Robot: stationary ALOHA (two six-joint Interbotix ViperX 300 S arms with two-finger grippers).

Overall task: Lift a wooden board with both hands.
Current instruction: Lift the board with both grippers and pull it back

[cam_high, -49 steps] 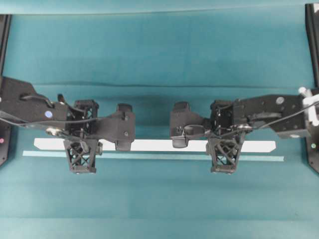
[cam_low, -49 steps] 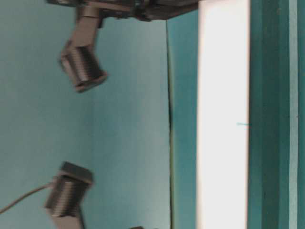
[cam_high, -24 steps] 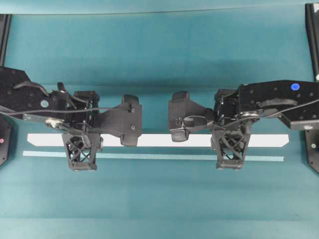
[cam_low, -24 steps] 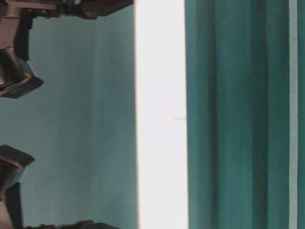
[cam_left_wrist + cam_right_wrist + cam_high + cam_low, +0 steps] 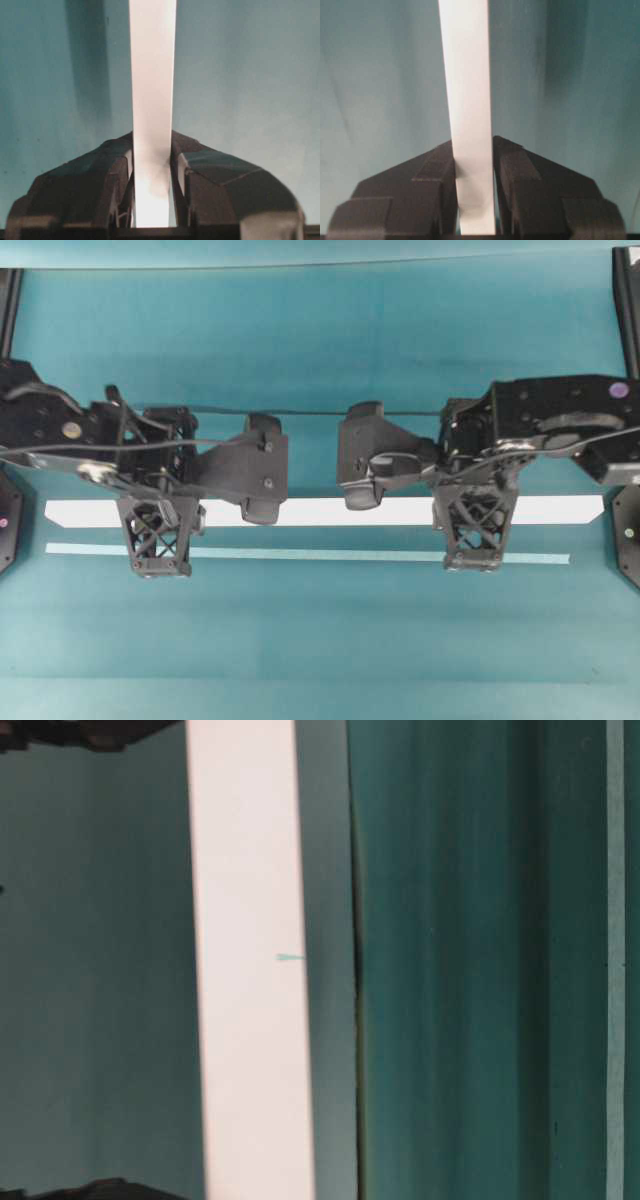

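Two black grippers held the wooden board (image 5: 320, 511) between them, one near each end. The left gripper (image 5: 158, 528) had its jaws closed on the board a little inside the board's left end, and the right gripper (image 5: 473, 522) had its jaws closed on it a little inside the right end. In the left wrist view the board (image 5: 152, 110) ran straight away from the camera, and the two fingers (image 5: 200, 175) pressed against its long edges with no gap visible. The right wrist view showed the same: the board (image 5: 467, 115) stood between the fingers (image 5: 520, 175), which touched it on both sides.

From above, the board lay level and straight across most of the view, parallel to the thin pale teal strip (image 5: 310, 554). The strip lay flat on the teal bench (image 5: 320, 640), just in front of the board in that view, and the lower fingers of both grippers reached over it.

In the table-level view, which was turned on its side, the board (image 5: 250, 960) appeared as a wide white band, well apart from the strip (image 5: 614, 960) on the bench surface (image 5: 450, 960). The board was therefore up in the air and touched nothing except the jaws. Dark parts of the arms showed only at the corners of that view.
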